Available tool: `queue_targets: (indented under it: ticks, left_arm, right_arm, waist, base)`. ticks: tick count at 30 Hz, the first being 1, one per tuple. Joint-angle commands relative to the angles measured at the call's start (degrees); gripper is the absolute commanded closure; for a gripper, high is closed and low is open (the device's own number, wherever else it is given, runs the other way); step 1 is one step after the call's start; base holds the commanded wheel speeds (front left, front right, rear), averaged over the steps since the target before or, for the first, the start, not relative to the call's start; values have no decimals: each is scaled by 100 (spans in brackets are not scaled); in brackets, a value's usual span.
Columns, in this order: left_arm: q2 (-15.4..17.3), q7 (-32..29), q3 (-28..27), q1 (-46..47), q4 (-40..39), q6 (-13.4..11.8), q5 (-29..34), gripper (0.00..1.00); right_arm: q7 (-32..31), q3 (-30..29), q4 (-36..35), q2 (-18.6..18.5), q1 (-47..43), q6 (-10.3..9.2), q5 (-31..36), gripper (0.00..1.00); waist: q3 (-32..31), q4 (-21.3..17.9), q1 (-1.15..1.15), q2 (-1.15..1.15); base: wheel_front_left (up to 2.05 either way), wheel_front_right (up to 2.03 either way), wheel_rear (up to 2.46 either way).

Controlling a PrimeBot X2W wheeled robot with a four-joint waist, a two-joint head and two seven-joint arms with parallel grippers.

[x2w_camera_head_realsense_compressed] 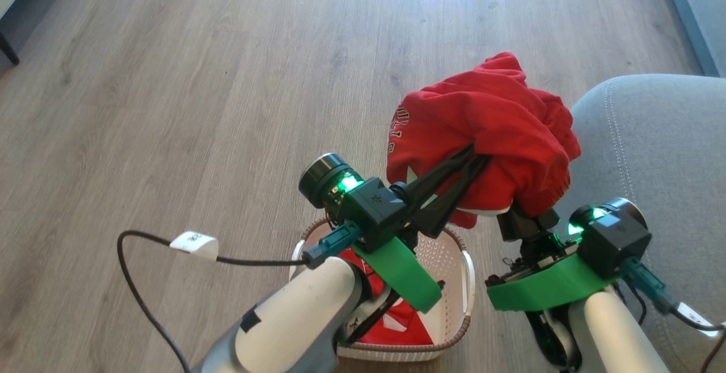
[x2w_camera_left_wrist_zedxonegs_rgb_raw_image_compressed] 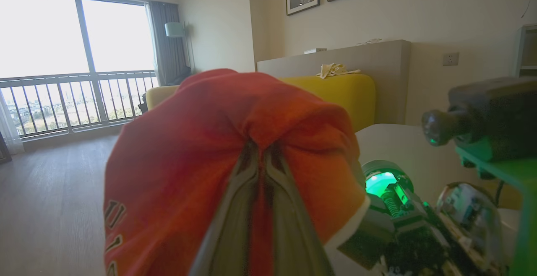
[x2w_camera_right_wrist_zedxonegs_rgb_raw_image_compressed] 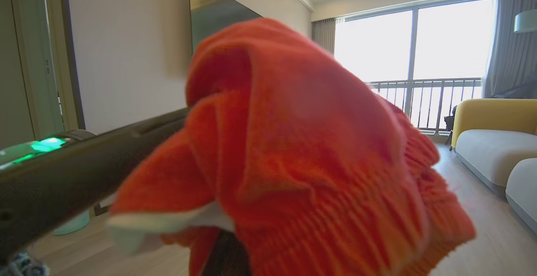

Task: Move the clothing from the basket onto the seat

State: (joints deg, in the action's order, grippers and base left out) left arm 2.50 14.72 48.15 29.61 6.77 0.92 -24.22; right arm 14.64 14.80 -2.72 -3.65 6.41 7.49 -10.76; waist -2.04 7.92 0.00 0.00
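bunched clothing (x2w_camera_head_realsense_compressed: 493,123), lettering facing left, pinched in left jaws

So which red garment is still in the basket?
The lower garment, lying in the basket behind the left arm, white patch showing. The bunched garment is held up above it in the left gripper.

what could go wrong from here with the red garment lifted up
The clothing hangs beside the seat, not over it; released now, it would likely drop to the floor or into the basket. It drapes over the right tool and bunches around the left tool, so it may snag on release.
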Motion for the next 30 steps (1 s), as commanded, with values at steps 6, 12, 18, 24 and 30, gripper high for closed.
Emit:
queue_targets:
  ticks: [6, 12, 18, 24, 30]
  left_arm:
    - [38, 28, -306, 201, -209, -25, -29, 0]
    - [38, 28, -336, 215, -175, 9, 68, 0]
    - [38, 28, -451, 138, -126, 56, 220, 0]
    - [38, 28, -519, 33, 9, 149, 543, 0]
    - [38, 28, -713, -208, 385, 274, 882, 0]
  right_arm:
    - [36, -16, -313, 77, 125, 0, -161, 100]
    - [36, -216, -414, 77, 98, 0, -294, 100]
    - [36, -509, -498, 77, 140, 0, -306, 100]
    - [36, -780, -540, 77, 217, 0, -282, 100]
    - [36, -1077, -623, 77, 353, 0, -165, 100]
  waist:
    - [20, -15, 0, 0]
    - [35, -20, 0, 0]
    - [43, -28, 0, 0]
    - [53, -26, 0, 0]
    - [72, -34, 0, 0]
  base:
    - [0, 0, 0]
    - [0, 0, 0]
    - [0, 0, 0]
    - [0, 0, 0]
    - [0, 0, 0]
